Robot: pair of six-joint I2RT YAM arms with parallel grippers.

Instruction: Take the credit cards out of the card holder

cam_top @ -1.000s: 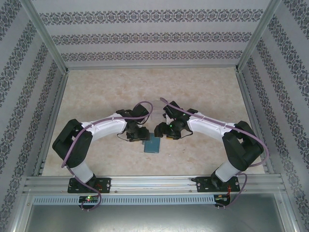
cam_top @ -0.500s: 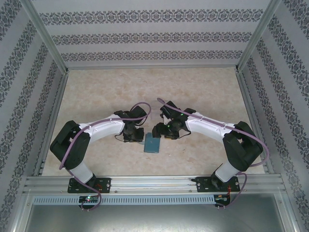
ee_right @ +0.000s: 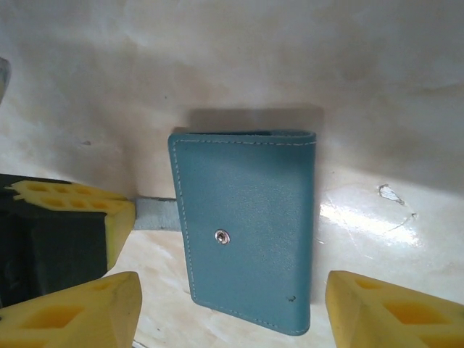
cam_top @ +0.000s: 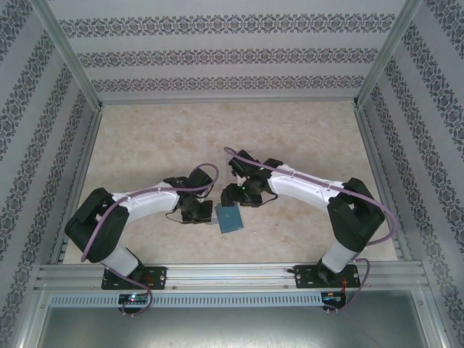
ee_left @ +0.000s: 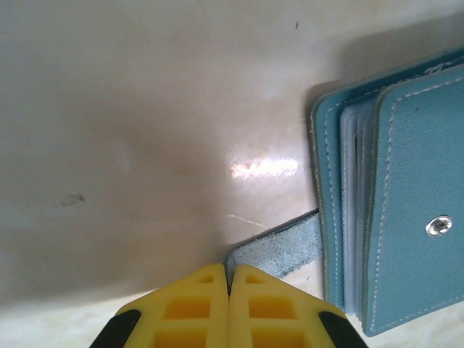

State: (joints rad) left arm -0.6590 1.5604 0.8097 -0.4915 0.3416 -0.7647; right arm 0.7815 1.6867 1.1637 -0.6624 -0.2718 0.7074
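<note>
On a glossy, cream marbled tabletop [cam_top: 304, 145], boxed in by wallpapered panels [cam_top: 232, 54] with dark floral bands and an aluminium frame rail [cam_top: 217, 275] along the near edge, I am watching both arms bend inward over one small object. That object, the card holder [cam_top: 230, 217], lies flat and folded closed near the middle of the table, toward the near edge. It is teal-blue with pale stitching round its border and a silver snap stud [ee_right: 222, 236] on the upper cover. From the left wrist I can see pale layers [ee_left: 355, 203] stacked between its covers; whether they are cards I cannot tell. Its greyish closure tab [ee_left: 279, 250] sticks out sideways across the table. The left gripper [ee_left: 229, 272] has its yellow fingers [ee_left: 188, 312] pressed together on the end of that tab. The right gripper [ee_right: 232, 297] hangs above the holder, its fingers [ee_right: 72, 312] spread wide to either side of it, touching nothing.
</note>
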